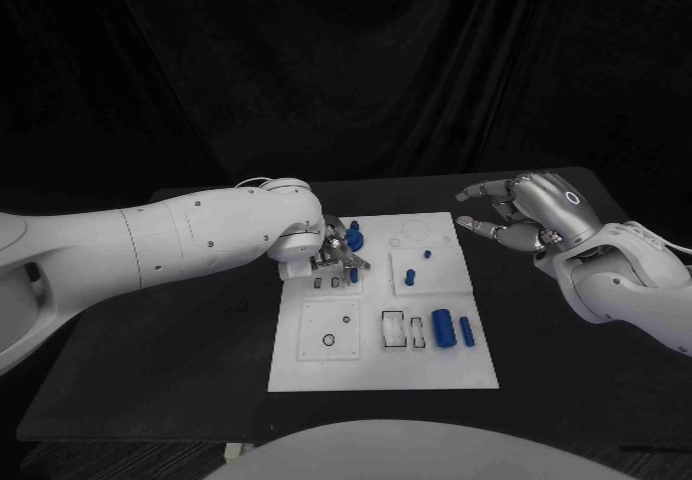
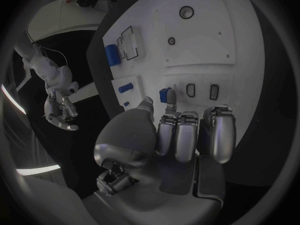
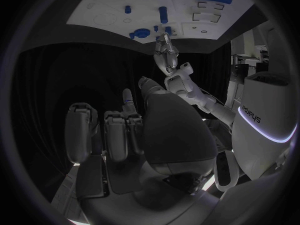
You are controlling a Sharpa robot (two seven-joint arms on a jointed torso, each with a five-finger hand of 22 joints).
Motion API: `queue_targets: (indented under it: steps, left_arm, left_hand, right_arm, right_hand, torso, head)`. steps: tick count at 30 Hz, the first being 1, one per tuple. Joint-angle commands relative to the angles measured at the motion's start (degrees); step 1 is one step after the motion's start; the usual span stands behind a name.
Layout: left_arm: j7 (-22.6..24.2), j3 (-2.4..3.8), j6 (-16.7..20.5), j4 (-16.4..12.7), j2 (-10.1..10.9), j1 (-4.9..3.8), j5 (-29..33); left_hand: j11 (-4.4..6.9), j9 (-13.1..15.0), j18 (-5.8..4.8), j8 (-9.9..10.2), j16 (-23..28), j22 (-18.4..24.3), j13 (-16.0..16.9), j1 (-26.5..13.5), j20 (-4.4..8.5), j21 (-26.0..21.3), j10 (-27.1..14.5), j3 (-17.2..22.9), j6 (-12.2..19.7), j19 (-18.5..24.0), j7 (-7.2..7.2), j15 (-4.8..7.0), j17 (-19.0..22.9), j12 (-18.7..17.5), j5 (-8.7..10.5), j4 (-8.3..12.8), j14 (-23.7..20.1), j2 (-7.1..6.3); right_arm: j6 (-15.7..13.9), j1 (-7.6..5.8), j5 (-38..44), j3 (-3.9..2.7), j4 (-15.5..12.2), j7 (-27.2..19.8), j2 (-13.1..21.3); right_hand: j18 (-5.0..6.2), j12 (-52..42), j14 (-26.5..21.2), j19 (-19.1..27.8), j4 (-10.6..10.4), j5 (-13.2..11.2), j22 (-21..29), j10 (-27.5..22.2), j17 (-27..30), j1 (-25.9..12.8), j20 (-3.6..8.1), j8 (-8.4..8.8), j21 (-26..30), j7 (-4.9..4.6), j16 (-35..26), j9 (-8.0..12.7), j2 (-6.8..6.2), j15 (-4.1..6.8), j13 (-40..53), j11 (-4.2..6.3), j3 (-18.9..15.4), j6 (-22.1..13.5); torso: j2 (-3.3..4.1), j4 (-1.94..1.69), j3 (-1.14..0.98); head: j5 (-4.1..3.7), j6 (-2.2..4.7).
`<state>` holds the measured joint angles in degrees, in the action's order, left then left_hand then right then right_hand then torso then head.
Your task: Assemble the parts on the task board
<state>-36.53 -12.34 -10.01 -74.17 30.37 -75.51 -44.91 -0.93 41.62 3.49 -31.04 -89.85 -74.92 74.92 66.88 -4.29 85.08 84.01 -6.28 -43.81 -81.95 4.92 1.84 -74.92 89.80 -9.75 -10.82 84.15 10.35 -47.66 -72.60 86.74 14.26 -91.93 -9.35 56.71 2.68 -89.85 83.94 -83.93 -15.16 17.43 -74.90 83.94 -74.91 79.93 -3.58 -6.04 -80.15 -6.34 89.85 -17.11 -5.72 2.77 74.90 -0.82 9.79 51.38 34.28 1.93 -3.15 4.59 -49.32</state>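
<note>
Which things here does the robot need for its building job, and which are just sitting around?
For the job:
- white task board
- small blue parts on it, such as the big cylinder and the peg
- left robot hand, over the board with a small blue part at its fingertips
- right robot hand, held off the board's edge

Just there:
- black table

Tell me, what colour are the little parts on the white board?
Blue. The parts show best in the head view, on the task board.
</note>
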Motion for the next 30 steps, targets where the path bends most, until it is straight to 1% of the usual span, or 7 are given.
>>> queue_targets:
  steps: [1,10,16,21,24,30]
  left_arm:
    - [0.97,0.06,-0.15,0.14,-0.19,0.16,0.03]
    - [0.27,0.06,-0.61,0.57,-0.25,0.28,0.03]
    - [-0.15,0.06,-1.2,0.88,-0.24,0.34,0.03]
    - [-0.13,0.06,-1.49,1.1,-0.28,0.39,0.03]
    - [-0.07,0.06,-1.71,1.2,-0.32,0.43,0.03]
    - [0.06,0.06,-2.1,1.4,-0.38,0.52,0.03]
  left_hand:
    - [-0.01,0.09,-0.8,0.39,-0.15,-4.4,15.08,0.77,-0.34,-0.02,5.99,0.41,-0.56,0.16,-0.01,-0.06,-15.08,0.2,-0.28,0.12,5.85,0.0]
    - [0.07,0.34,-0.78,0.89,-0.15,-4.42,15.08,1.2,-0.33,-0.08,5.99,1.11,-0.98,0.22,-0.12,-0.01,-15.08,0.2,-0.89,0.75,5.85,-0.07]
    - [0.16,0.67,-0.74,1.0,-0.15,-4.3,15.08,1.42,-0.29,-0.18,5.99,1.59,-1.39,0.36,-0.25,0.06,-15.08,0.2,-1.26,1.15,5.85,-0.1]
    - [0.25,1.0,-0.72,1.36,-0.15,-4.28,15.08,1.75,-0.22,-0.24,5.99,2.23,-1.4,0.41,-0.33,0.15,-15.08,0.2,-1.87,1.68,5.85,-0.16]
    - [0.27,1.09,-0.72,1.47,-0.15,-4.28,15.08,1.82,-0.2,-0.26,5.99,2.39,-1.4,0.43,-0.33,0.16,-15.08,0.2,-2.05,1.82,5.85,-0.2]
    - [0.32,1.37,-0.68,1.79,-0.15,-4.16,15.08,2.14,-0.15,-0.37,5.99,2.97,-1.47,0.57,-0.39,0.21,-15.08,0.2,-2.49,2.34,5.85,-0.34]
  right_arm:
    - [-0.02,0.13,-0.01,-0.04,-0.02,0.35,0.03]
    - [0.17,0.13,-0.01,-0.04,-0.04,0.44,-0.02]
    - [0.28,0.14,-0.01,-0.04,0.08,0.5,-0.07]
    - [0.29,0.22,-0.01,-0.03,0.17,0.48,-0.13]
    - [0.29,0.26,-0.01,-0.03,0.2,0.47,-0.14]
    - [0.3,0.3,-0.04,-0.03,0.31,0.44,-0.14]
  right_hand:
    - [-0.42,-0.15,6.06,-1.8,0.1,-0.28,-12.12,6.06,-15.09,0.36,0.27,-0.35,-0.28,0.02,0.15,0.06,-0.01,0.14,15.1,0.0,-0.01,0.27]
    - [-0.43,-0.15,6.06,-1.82,0.02,-0.37,-12.13,6.06,-15.09,0.27,0.24,-0.41,-0.32,-0.01,0.15,0.07,0.04,0.09,15.1,-0.08,-0.01,0.46]
    - [-0.43,-0.15,6.06,-1.81,-0.03,-0.39,-12.13,6.06,-15.09,0.2,0.22,-0.46,-0.31,-0.03,0.15,0.07,0.07,0.05,15.1,-0.14,-0.02,0.61]
    - [-0.43,-0.15,6.06,-1.82,-0.04,-0.39,-12.13,6.06,-15.09,0.19,0.2,-0.49,-0.33,-0.03,0.15,0.07,0.08,0.03,15.1,-0.16,-0.02,0.69]
    - [-0.43,-0.15,6.06,-1.82,-0.06,-0.39,-12.13,6.06,-15.09,0.17,0.18,-0.52,-0.31,-0.04,0.15,0.07,0.09,0.0,15.1,-0.2,-0.02,0.8]
    - [-0.43,-0.15,6.06,-1.81,-0.09,-0.42,-12.12,6.06,-15.09,0.12,0.12,-0.65,-0.3,-0.05,0.15,0.07,0.08,-0.09,15.1,-0.31,-0.04,1.15]
  torso:
    - [-0.03,-0.05,0.0]
    - [-0.07,0.09,0.02]
    - [-0.11,0.04,-0.02]
    - [-0.12,0.09,-0.02]
    - [-0.13,0.11,-0.05]
    - [-0.11,0.12,-0.04]
  head:
    - [0.01,-0.02]
    - [-0.06,-0.12]
    - [-0.13,-0.2]
    - [-0.16,-0.26]
    - [-0.24,-0.35]
    - [-0.55,-0.54]
